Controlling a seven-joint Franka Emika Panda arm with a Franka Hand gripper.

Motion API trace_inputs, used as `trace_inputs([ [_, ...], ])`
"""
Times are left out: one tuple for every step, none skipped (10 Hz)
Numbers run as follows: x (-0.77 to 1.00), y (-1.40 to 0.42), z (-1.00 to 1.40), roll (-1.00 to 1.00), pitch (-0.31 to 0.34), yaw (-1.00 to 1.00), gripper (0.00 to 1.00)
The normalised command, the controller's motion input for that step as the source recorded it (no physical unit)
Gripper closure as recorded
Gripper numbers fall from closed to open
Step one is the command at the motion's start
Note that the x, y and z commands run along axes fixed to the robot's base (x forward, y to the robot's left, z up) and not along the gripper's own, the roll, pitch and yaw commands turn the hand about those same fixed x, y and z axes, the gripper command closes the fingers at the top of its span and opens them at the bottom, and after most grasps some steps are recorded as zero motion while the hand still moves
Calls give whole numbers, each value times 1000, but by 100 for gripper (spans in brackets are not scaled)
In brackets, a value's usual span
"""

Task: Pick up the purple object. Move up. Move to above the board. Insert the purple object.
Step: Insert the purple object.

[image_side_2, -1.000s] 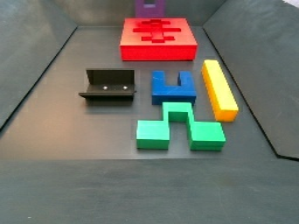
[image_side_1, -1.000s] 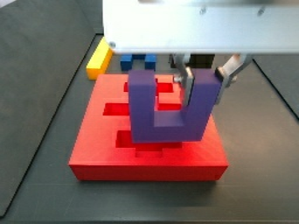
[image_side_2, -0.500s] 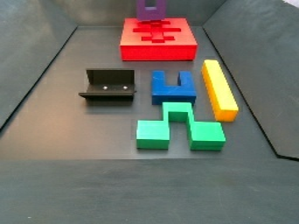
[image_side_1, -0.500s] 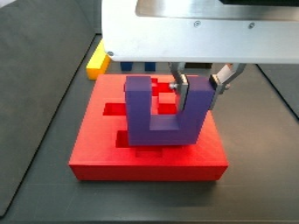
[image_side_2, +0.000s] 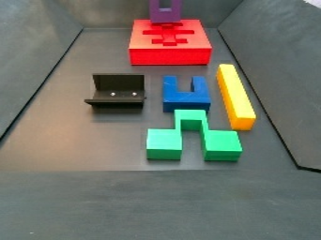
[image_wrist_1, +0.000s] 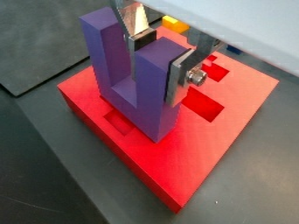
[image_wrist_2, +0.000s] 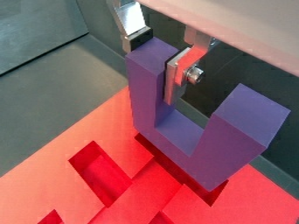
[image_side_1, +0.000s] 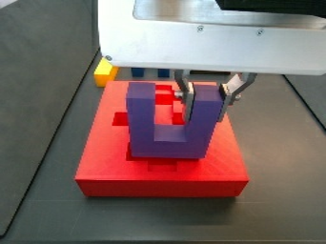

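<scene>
Three of the four steps look done from where I stand: the purple object [image_side_1: 166, 122] is off the floor, carried over, and now hangs upright over the board [image_side_1: 102, 167], its base low against the recesses. Only the insertion seems left; whether the base already touches the slot, I cannot tell. The gripper [image_wrist_1: 155, 45] sits directly above the board, its silver fingers [image_wrist_2: 184, 68] pinching one upright arm of the purple object from both sides, while the other arm stands free. A side view shows the purple object [image_side_2: 163, 10] at the board's far edge.
</scene>
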Motion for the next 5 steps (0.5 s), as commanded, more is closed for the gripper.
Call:
trace_inputs([
  [0,0,-160,0,0,0,100],
  [0,9,-220,0,0,0,100],
  [0,40,-183,0,0,0,100],
  [0,123,-111,0,0,0,100],
  [0,263,0,0,19,0,100],
])
